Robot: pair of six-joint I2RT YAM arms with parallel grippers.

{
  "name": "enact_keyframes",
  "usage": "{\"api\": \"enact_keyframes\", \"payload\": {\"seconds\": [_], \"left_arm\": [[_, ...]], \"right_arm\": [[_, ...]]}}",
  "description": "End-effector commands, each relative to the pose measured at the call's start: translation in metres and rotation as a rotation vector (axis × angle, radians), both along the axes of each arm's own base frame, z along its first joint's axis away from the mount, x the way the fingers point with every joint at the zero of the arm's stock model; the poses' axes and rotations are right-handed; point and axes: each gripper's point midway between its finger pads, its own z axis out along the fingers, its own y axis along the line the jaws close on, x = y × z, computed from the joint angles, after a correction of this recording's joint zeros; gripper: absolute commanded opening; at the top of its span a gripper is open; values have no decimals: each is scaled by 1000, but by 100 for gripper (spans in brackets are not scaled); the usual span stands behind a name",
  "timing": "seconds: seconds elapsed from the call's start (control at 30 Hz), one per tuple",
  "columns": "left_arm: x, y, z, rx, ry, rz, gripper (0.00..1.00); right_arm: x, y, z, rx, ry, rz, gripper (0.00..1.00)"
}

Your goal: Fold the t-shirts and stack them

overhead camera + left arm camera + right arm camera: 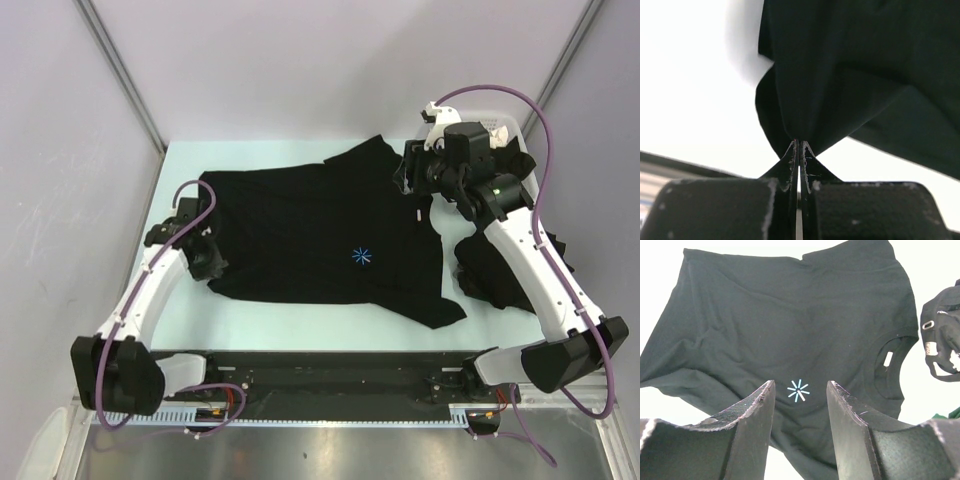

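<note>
One black t-shirt (pixel 320 235) lies spread across the pale table, its light-blue starburst mark (pixel 362 256) facing up and its collar toward the right. My left gripper (pixel 205 262) is shut on the shirt's left edge; in the left wrist view the cloth (pixel 850 75) fans out from the pinched fingertips (pixel 799 142). My right gripper (pixel 410 182) hovers open above the collar end, touching nothing. The right wrist view looks down on the whole shirt (pixel 765 325), with the starburst (pixel 798 390) between the open fingers and the white neck label (pixel 887 359) to the right.
More black t-shirts lie crumpled in a heap (pixel 495 270) under the right arm. A white basket (pixel 503 123) with dark cloth in it stands at the back right, partly hidden by the arm. Grey walls close in the table's left, back and right.
</note>
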Motion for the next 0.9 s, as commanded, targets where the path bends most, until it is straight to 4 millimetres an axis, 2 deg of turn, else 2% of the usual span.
{"api": "enact_keyframes", "payload": {"seconds": [0.0, 0.07, 0.23, 0.3, 0.33, 0.43, 0.63, 0.77, 0.87], "left_arm": [[-38, -3, 0, -17, 82, -30, 0], [-49, -3, -2, -19, 109, -32, 0], [-59, 0, 2, -11, 112, -35, 1], [-61, 2, 3, 0, 120, -29, 5], [-61, 2, 3, 3, 118, -28, 10], [-59, 5, 1, 17, 125, -23, 15], [-50, 8, 11, 40, 108, -18, 16], [-45, -1, 18, -9, 68, -29, 17], [-47, -8, 12, -48, 60, -34, 17]], "right_arm": [[-6, 2, 19, 46, -39, 13, 51], [-8, 2, 22, 49, -48, 17, 52], [-13, 3, 25, 48, -53, 24, 52], [-15, 4, 25, 42, -56, 32, 52], [-15, 3, 25, 38, -58, 28, 52], [-18, 3, 25, 22, -62, 32, 53], [-26, -1, 27, -13, -78, 24, 54], [-28, -4, 29, -17, -87, 19, 55], [-28, -3, 25, -21, -73, 20, 56]]}}
